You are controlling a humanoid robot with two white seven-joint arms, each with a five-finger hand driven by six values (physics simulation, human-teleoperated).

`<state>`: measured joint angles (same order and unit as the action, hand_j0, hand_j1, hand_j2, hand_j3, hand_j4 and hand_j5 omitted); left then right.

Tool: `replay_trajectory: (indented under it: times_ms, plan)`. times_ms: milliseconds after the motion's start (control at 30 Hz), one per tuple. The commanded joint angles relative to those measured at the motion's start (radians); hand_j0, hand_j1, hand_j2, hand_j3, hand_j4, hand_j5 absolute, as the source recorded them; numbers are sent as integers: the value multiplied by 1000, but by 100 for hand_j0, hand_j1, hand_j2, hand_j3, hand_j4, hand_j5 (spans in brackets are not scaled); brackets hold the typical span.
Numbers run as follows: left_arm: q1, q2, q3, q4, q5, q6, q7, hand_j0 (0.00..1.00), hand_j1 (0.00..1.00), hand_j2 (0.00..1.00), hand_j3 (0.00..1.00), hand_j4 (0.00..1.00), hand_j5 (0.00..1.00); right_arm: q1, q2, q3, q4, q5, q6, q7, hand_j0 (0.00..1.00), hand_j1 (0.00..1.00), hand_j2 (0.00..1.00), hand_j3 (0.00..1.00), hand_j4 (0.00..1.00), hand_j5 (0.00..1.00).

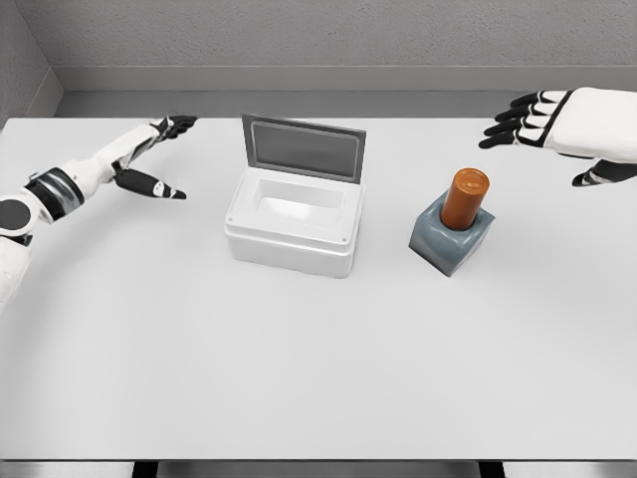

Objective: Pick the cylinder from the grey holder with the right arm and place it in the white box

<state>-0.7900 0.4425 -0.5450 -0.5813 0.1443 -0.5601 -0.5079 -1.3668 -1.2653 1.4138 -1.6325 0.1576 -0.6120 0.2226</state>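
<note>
An orange-brown cylinder (465,198) stands upright in a grey holder (452,239) on the right half of the white table. To its left sits the white box (292,227), its grey lid (303,148) raised at the back and its inside bare. My right hand (530,121) hovers above and to the right of the cylinder, apart from it, fingers spread and holding nothing. My left hand (159,149) lies over the table's far left, fingers stretched out, well left of the box.
The white table (299,358) spreads wide in front of the box and the holder. A grey wall (318,40) runs behind the table's far edge.
</note>
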Motion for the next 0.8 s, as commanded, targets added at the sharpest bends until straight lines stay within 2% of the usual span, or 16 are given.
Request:
replay_trajectory:
  times_ms: [0, 133, 167, 267, 367, 467, 567, 633, 767]
  plan:
    - [0, -24, 66, 15, 8, 5, -18, 100, 100, 100, 100, 100, 100, 0, 1, -3, -6, -6, 1, -3, 100, 100, 100, 100, 100, 100]
    - [2, -27, 77, 17, 9, 8, -18, 100, 100, 100, 100, 100, 100, 3, 53, 5, -9, -53, 1, -23, 100, 100, 100, 100, 100, 100]
    - [2, -27, 99, 17, 8, 8, -18, 100, 100, 100, 100, 100, 100, 2, 72, 16, -7, -53, 1, -9, 100, 100, 100, 100, 100, 100]
    - [-2, -25, 103, 17, 6, 8, -34, 100, 100, 100, 100, 100, 100, 0, 90, 43, -7, -53, 1, 112, 100, 100, 100, 100, 100, 100]
    - [-6, -25, 103, 17, 8, 11, -93, 100, 100, 100, 100, 100, 100, -11, 92, 36, -4, -53, 1, 138, 100, 100, 100, 100, 100, 100]
    - [-9, -27, 102, 18, 6, 12, -103, 100, 100, 100, 100, 100, 100, -38, 95, 30, -4, -59, 1, 135, 100, 100, 100, 100, 100, 100]
    - [-11, -28, 94, 18, 6, 14, -103, 100, 100, 100, 100, 100, 100, -66, 181, 36, 16, -50, 1, 182, 100, 100, 100, 100, 100, 100]
    - [-34, -30, 93, 18, 1, 32, -103, 100, 100, 100, 100, 100, 100, -68, 198, 39, 28, -46, 1, 213, 100, 100, 100, 100, 100, 100]
    - [-34, -30, 102, 23, 8, 32, -103, 100, 100, 100, 100, 100, 100, -64, 228, 82, 75, -62, 1, 215, 100, 100, 100, 100, 100, 100]
